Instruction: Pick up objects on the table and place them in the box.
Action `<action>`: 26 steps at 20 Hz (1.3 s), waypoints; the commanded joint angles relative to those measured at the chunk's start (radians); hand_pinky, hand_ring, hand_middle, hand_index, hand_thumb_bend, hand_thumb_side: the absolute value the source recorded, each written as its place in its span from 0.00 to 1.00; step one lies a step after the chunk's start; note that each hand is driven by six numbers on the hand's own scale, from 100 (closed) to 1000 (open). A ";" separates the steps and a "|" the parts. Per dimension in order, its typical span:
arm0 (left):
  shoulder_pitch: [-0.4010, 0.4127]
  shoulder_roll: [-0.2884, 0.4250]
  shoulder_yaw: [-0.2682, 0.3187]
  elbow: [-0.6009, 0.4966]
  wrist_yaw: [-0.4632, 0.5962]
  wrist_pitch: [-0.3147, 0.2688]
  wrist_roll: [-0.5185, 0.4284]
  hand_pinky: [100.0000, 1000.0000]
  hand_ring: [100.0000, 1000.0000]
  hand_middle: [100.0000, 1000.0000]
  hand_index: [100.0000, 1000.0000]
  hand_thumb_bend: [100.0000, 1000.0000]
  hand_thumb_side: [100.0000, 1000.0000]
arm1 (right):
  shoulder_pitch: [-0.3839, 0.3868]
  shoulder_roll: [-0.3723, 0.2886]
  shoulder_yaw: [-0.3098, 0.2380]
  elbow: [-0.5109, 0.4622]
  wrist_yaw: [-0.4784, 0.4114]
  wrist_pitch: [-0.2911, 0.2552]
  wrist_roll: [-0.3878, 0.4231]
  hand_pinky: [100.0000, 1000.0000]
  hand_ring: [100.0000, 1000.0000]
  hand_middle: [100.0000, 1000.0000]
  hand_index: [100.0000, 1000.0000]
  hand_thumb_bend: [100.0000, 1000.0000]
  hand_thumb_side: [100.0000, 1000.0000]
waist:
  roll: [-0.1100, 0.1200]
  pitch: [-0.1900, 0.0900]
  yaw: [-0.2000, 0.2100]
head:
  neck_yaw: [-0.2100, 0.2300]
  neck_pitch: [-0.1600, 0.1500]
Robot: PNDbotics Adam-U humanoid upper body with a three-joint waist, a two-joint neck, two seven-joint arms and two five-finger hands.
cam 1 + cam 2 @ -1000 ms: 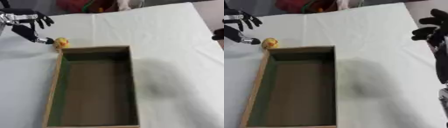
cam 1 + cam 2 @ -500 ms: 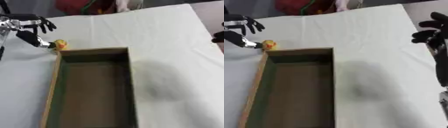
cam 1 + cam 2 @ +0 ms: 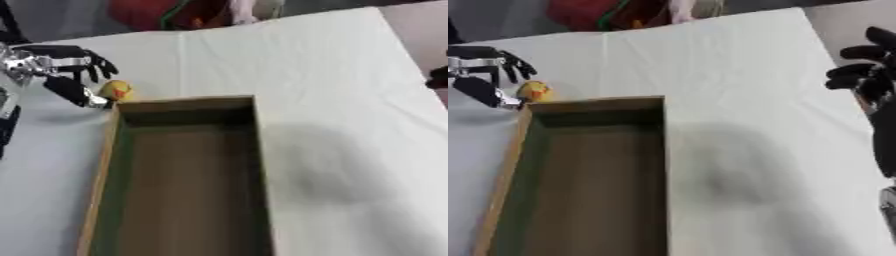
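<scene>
A small yellow object with an orange spot lies on the white cloth just beyond the far left corner of the wooden box. My left hand hovers at that object's left, fingers spread above it and thumb reaching down beside it, not closed round it. The box stands open with nothing visible inside. My right hand hangs at the right edge in the right eye view, fingers loosely curled, holding nothing.
The table is covered in white cloth, its far edge running along the top. Red and green things lie beyond that far edge. My right forearm runs down the right edge.
The whole picture has shifted a little, so the camera moved. My left hand has come down at the yellow object, which lies in the same place by the box corner.
</scene>
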 commanded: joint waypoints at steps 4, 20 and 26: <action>-0.010 0.014 0.004 -0.001 -0.009 -0.048 -0.056 0.51 0.70 0.70 0.82 0.32 0.50 | -0.006 -0.007 -0.008 -0.020 -0.002 0.004 -0.007 0.58 0.59 0.64 0.87 0.00 0.82 | -0.001 -0.018 -0.006 | 0.008 -0.010; 0.002 0.015 0.026 -0.053 0.041 -0.039 0.035 0.33 0.54 0.52 0.67 0.00 0.12 | -0.002 0.000 -0.013 -0.020 -0.006 0.010 -0.013 0.58 0.60 0.64 0.89 0.00 0.82 | -0.006 -0.027 -0.007 | 0.006 0.000; 0.017 0.029 0.031 -0.118 0.035 0.005 0.205 0.21 0.44 0.43 0.57 0.00 0.21 | 0.002 0.003 -0.016 -0.020 -0.012 0.012 -0.022 0.58 0.60 0.64 0.89 0.00 0.82 | -0.013 -0.040 0.003 | -0.024 0.024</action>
